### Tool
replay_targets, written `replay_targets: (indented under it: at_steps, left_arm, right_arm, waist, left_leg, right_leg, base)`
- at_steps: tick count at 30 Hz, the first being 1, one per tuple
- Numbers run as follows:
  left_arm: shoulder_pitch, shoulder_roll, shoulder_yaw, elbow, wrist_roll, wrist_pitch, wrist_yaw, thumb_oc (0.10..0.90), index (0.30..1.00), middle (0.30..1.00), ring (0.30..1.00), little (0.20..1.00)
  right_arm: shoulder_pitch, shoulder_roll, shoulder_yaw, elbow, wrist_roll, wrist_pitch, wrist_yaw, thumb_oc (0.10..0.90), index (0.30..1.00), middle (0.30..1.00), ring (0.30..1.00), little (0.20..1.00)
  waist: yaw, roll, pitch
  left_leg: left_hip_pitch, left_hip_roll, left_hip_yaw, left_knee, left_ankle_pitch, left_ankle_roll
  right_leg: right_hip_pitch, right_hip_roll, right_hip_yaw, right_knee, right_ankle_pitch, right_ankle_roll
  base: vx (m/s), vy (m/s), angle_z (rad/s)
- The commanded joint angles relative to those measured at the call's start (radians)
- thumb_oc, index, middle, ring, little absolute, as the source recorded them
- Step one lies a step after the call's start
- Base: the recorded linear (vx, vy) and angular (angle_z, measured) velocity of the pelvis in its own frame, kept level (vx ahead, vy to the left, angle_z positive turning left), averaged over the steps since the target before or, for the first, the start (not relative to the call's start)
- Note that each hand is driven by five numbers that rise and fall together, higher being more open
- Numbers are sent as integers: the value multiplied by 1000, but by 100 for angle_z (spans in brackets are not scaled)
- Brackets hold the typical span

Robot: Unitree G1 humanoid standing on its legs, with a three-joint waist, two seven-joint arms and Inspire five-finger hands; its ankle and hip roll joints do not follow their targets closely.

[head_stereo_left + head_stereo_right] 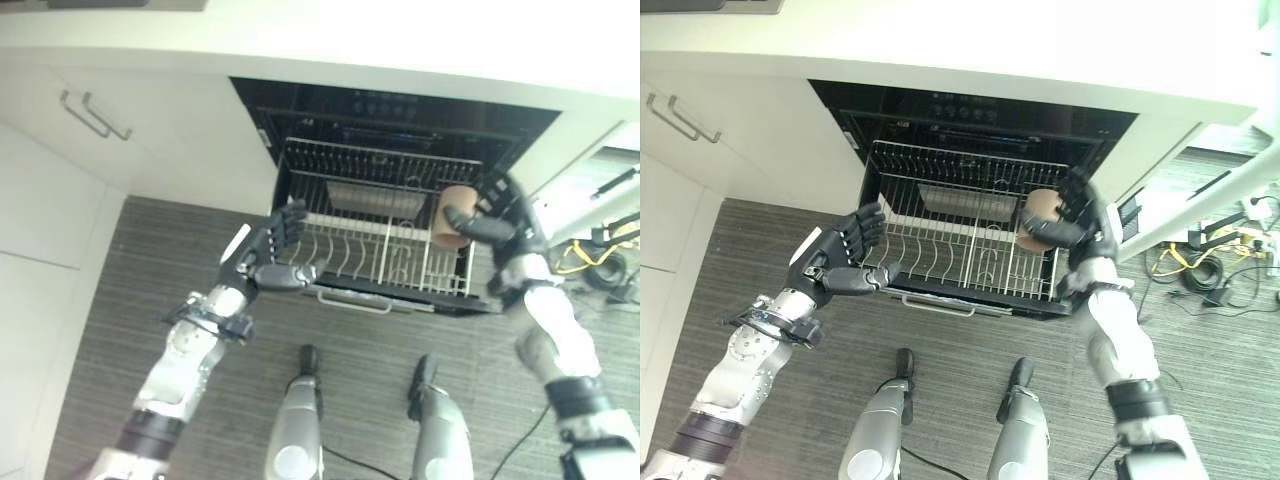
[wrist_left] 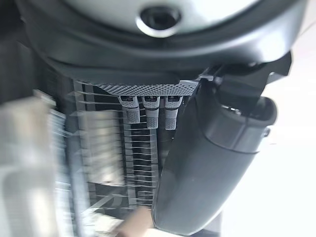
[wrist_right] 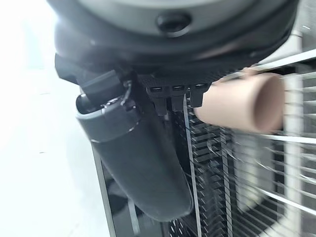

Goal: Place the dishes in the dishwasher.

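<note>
The dishwasher's wire rack (image 1: 380,160) is pulled out like a drawer over the floor. A tan cup (image 1: 452,208) lies on its side at the rack's right edge, also seen as the cup (image 3: 242,106) in the right wrist view. My right hand (image 1: 510,215) is open around it: the straight thumb crosses in front of the cup, and the fingers (image 3: 173,95) are behind it. My left hand (image 1: 265,250) is open with spread fingers at the rack's front left corner and holds nothing.
A grey dish-like thing (image 1: 375,198) lies at the rack's back. The rack's front handle (image 1: 355,300) faces me. White cabinets with bar handles (image 1: 95,115) stand to the left, and the counter runs above. Loose cables (image 1: 600,265) lie on the floor at right.
</note>
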Motion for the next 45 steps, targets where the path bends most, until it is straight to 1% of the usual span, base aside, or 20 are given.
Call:
replay_targets:
  at_steps: [1,3,5,8,11,12,13,14,16,26,35,36,37,39,40,41,42,43,44,45]
  left_arm:
    - [5,24,97,-108,28,-268,93,800,900,900,900,900]
    - [27,-39,156,-135,30,-297,119,800,900,900,900,900]
    - [51,-60,177,-145,42,-302,114,800,900,900,900,900]
    - [116,-70,196,-141,46,-275,87,800,900,900,900,900]
    - [177,-71,210,-116,30,-219,61,800,900,900,900,900]
    - [192,-58,205,-87,62,-227,75,800,900,900,900,900]
    - [199,-50,202,-75,62,-232,84,800,900,900,900,900]
    - [215,-54,206,-60,33,-204,66,800,900,900,900,900]
    - [220,-53,196,-23,30,-202,59,800,900,900,900,900]
    - [218,-67,169,93,8,-68,-41,800,900,900,900,900]
    - [215,-73,163,126,28,-40,-63,800,900,900,900,900]
    - [213,-139,217,69,-147,-180,-47,800,900,900,900,900]
    - [217,-142,218,69,-141,-180,-58,800,900,900,900,900]
    - [224,-147,218,68,-131,-185,-80,800,900,900,900,900]
    - [230,-148,218,68,-137,-190,-90,800,900,900,900,900]
    - [231,-152,217,72,-145,-191,-93,800,900,900,900,900]
    - [237,-158,219,77,-155,-200,-98,800,900,900,900,900]
    - [244,-158,220,73,-161,-206,-100,800,900,900,900,900]
    - [259,-154,225,56,-156,-220,-96,800,900,900,900,900]
    - [271,-149,230,37,-150,-242,-95,800,900,900,900,900]
  right_arm:
    - [-24,-53,-54,-83,-65,-175,79,800,900,900,900,900]
    - [56,-23,-88,-169,-101,-178,119,800,900,900,900,900]
    - [91,-7,-108,-206,-110,-182,123,800,900,900,900,900]
    - [161,8,-146,-254,-123,-182,121,800,900,900,900,900]
    - [216,15,-170,-249,-118,-173,132,800,900,900,900,900]
    - [231,11,-178,-231,-157,-175,122,800,900,900,900,900]
    - [238,4,-179,-221,-173,-173,123,800,900,900,900,900]
    - [248,6,-181,-203,-135,-160,136,800,900,900,900,900]
    - [250,17,-174,-167,-128,-172,141,800,900,900,900,900]
    - [257,27,-175,-73,-130,-158,157,800,900,900,900,900]
    - [257,26,-173,-62,-159,-137,188,800,900,900,900,900]
    - [286,-27,-166,-149,-236,-143,271,800,900,900,900,900]
    - [290,-31,-172,-153,-230,-150,275,800,900,900,900,900]
    - [289,-36,-183,-156,-241,-161,275,800,900,900,900,900]
    - [282,-46,-191,-150,-242,-165,270,800,900,900,900,900]
    - [272,-48,-196,-143,-241,-162,265,800,900,900,900,900]
    - [254,-49,-206,-130,-239,-154,267,800,900,900,900,900]
    - [252,-51,-211,-131,-240,-153,271,800,900,900,900,900]
    - [263,-57,-219,-144,-239,-152,284,800,900,900,900,900]
    - [274,-66,-227,-155,-239,-150,291,800,900,900,900,900]
  waist:
    - [-15,-38,-161]
    - [-39,-50,-223]
    - [-48,-52,-254]
    - [-63,-52,-288]
    - [-71,-47,-309]
    - [-75,-44,-318]
    - [-76,-42,-322]
    - [-76,-38,-329]
    - [-78,-36,-337]
    - [-68,-37,-374]
    - [-69,-44,-386]
    - [-77,-40,-336]
    - [-74,-48,-330]
    - [-58,-71,-307]
    - [-51,-73,-288]
    - [-50,-69,-280]
    - [-53,-58,-279]
    - [-55,-52,-281]
    - [-56,-42,-289]
    - [-57,-39,-295]
  left_leg:
    - [45,18,85,82,-152,16]
    - [83,22,99,82,-164,16]
    - [110,23,107,82,-175,18]
    - [149,22,119,82,-194,21]
    - [167,23,128,82,-202,23]
    - [176,21,131,82,-207,24]
    - [181,20,132,82,-210,26]
    - [190,20,134,82,-211,27]
    - [195,20,135,82,-212,28]
    - [209,12,138,82,-213,36]
    - [211,20,146,82,-209,37]
    - [201,-40,115,82,-152,30]
    - [212,-50,135,82,-138,29]
    - [223,-75,163,82,-60,24]
    - [209,-52,173,82,-1,8]
    - [197,-20,175,82,4,0]
    - [187,27,166,82,-36,-4]
    - [177,59,150,82,-55,-8]
    - [151,102,100,82,-70,-20]
    - [133,126,64,82,-67,-32]
  right_leg:
    - [64,25,62,-23,-86,35]
    - [97,32,75,-23,-99,34]
    - [120,39,84,-23,-109,32]
    - [155,51,105,-23,-128,31]
    - [171,55,111,-23,-136,32]
    - [179,57,113,-23,-140,32]
    - [184,58,115,-23,-142,33]
    - [192,59,117,-23,-144,32]
    - [198,60,120,-23,-144,33]
    - [222,50,83,-23,-147,31]
    - [221,47,81,-23,-141,34]
    - [217,167,115,-23,-165,-33]
    - [223,161,113,-23,-167,-38]
    - [238,140,115,-23,-168,-51]
    - [248,137,116,-23,-168,-56]
    - [252,136,116,-23,-167,-54]
    - [252,131,114,-23,-164,-42]
    - [251,126,116,-23,-163,-34]
    - [251,118,129,-23,-165,-23]
    - [250,110,140,-23,-169,-16]
  base:
    - [95,-22,-27]
    - [97,-18,-32]
    - [97,1,-20]
    - [74,22,-23]
    - [50,27,-9]
    - [47,34,-11]
    - [56,42,-15]
    - [52,35,-16]
    - [43,22,-14]
    - [30,16,-2]
    - [8,2,-2]
    - [34,-25,-3]
    - [69,-39,-7]
    - [82,-7,-4]
    - [58,154,8]
    - [77,358,10]
    - [78,450,18]
    - [118,577,27]
    - [118,559,28]
    - [112,534,19]
